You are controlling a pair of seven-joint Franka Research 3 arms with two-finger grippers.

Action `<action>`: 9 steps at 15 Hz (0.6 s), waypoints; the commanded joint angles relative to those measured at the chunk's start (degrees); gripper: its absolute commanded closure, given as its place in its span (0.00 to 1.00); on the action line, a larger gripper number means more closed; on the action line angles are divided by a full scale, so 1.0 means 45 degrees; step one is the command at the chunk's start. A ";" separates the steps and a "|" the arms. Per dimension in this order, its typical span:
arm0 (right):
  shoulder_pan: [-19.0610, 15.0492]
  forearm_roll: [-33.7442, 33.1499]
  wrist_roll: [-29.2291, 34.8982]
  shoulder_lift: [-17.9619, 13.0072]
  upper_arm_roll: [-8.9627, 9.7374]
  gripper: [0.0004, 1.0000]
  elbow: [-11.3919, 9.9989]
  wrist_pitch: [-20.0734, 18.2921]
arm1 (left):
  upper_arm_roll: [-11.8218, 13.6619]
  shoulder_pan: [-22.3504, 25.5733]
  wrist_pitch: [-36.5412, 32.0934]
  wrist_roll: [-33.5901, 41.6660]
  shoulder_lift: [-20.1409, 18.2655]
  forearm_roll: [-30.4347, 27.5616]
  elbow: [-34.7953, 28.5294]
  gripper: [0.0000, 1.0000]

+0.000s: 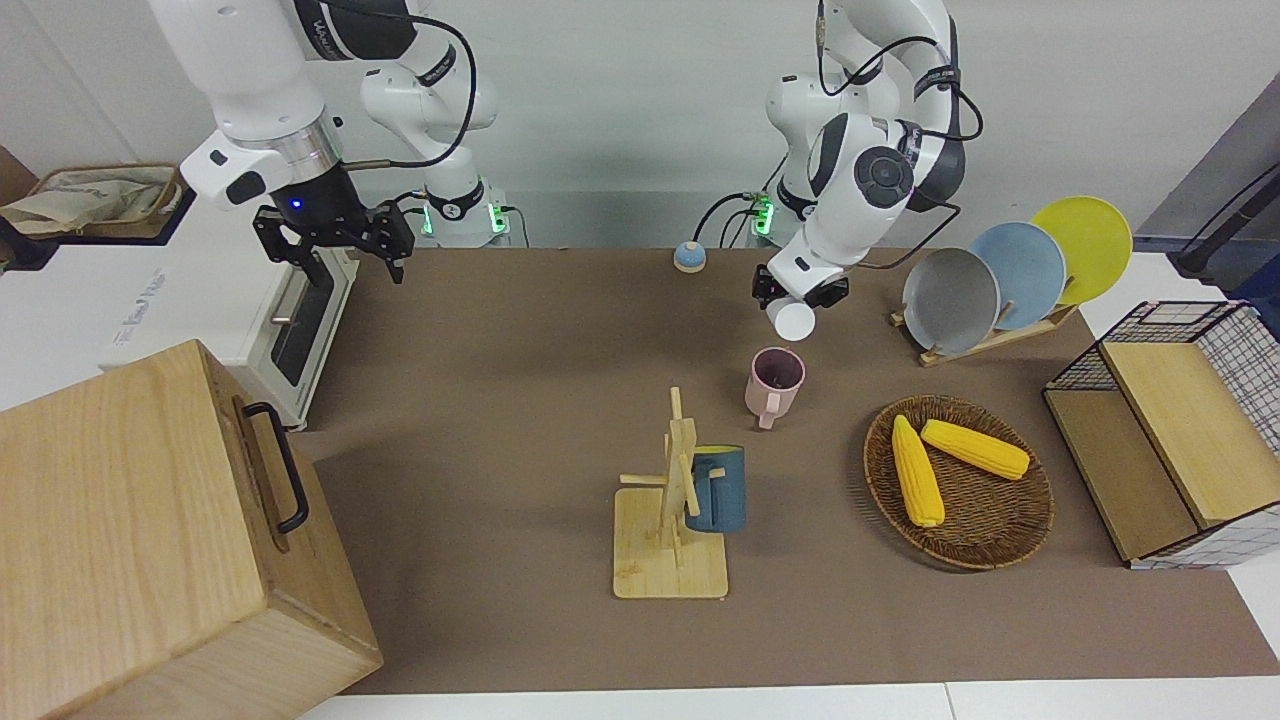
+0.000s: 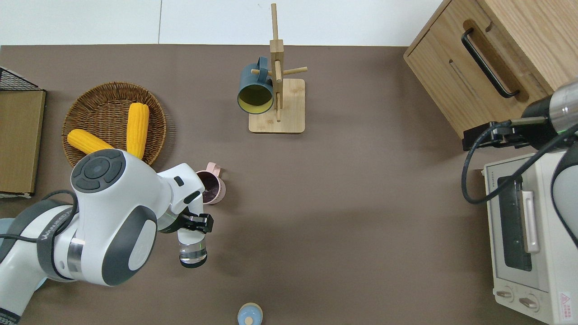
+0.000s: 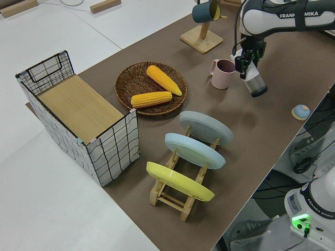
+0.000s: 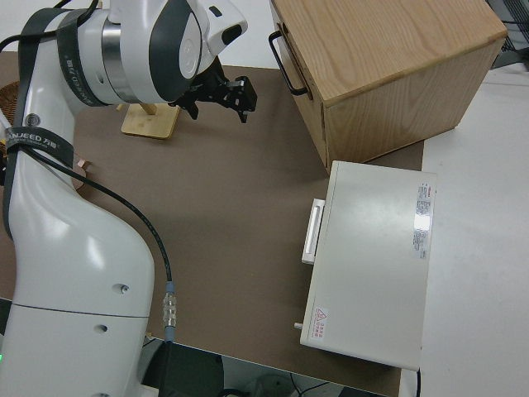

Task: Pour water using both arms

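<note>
Left gripper (image 2: pixel 195 222): gripping a white bottle with a clear section and a black end, fingers clamped around its upper part, holding it up in the air and tipped nearly on its side.
White bottle: hanging over bare brown table mat (image 2: pixel 343 203), just beside the pink mug (image 2: pixel 210 187), mouth pointing toward the mug in the left side view; whether any water is inside cannot be told.
Pink mug: standing upright on the mat, handle pointing away from the robots, between the basket (image 2: pixel 97 101) and the middle of the table.
Right gripper (image 1: pixel 335 240): parked, jaws spread wide and holding nothing.
Mug stand (image 2: pixel 277 106): wooden, farther from the robots than the pink mug, carrying a dark blue mug (image 2: pixel 255 92) with a yellow inside on one peg.
Basket: round wicker, holding two ears of corn (image 2: pixel 137 128), toward the left arm's end.
Plate rack (image 3: pixel 178 196): holding three plates on edge: grey, blue, yellow.
Toaster oven (image 2: pixel 526 243): white, at the right arm's end, beside a wooden box (image 2: pixel 487 54) with a black handle.
</note>
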 commanded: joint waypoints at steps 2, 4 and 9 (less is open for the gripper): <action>-0.0123 0.0288 -0.0233 -0.0089 0.0047 0.00 -0.0070 0.0086 | 0.0092 -0.0029 -0.0927 -0.0249 0.0370 0.0253 0.1081 1.00; -0.0123 0.0288 -0.0214 -0.0089 0.0047 0.00 -0.0070 0.0086 | 0.0092 -0.0010 -0.1415 -0.0268 0.0663 0.0253 0.1549 1.00; -0.0123 0.0288 -0.0214 -0.0089 0.0047 0.00 -0.0070 0.0086 | 0.0112 -0.0068 -0.1612 -0.0463 0.0958 0.0409 0.1825 1.00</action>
